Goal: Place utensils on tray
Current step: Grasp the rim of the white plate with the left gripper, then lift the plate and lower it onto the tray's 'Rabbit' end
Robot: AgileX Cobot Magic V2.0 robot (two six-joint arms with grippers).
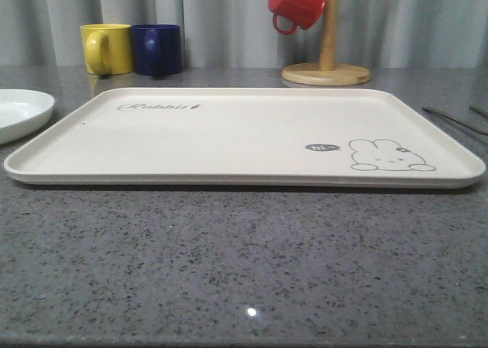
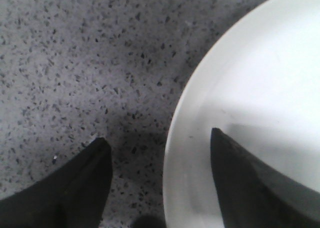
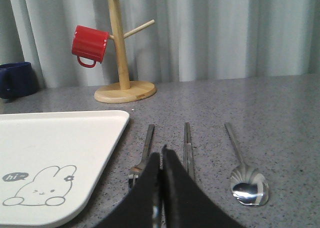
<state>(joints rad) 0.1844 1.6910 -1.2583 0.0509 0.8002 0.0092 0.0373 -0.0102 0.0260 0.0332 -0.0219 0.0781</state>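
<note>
The cream tray (image 1: 229,134) with its rabbit drawing lies flat in the middle of the counter, and its near corner (image 3: 60,138) also appears in the right wrist view. To the right of the tray, three utensils lie side by side on the counter: a fork (image 3: 146,147), a knife and a spoon (image 3: 247,185). From the front they are thin lines (image 1: 451,120) at the far right. My right gripper (image 3: 160,152) is shut, its tips between the fork and the knife, holding nothing. My left gripper (image 2: 157,136) is open, straddling a plate's rim.
A round white plate (image 1: 19,111) (image 2: 260,88) sits left of the tray. A yellow mug (image 1: 105,49) and a blue mug (image 1: 157,49) stand behind it. A wooden mug tree (image 1: 328,58) (image 3: 120,63) holds a red mug (image 1: 296,3) (image 3: 89,44) at back right.
</note>
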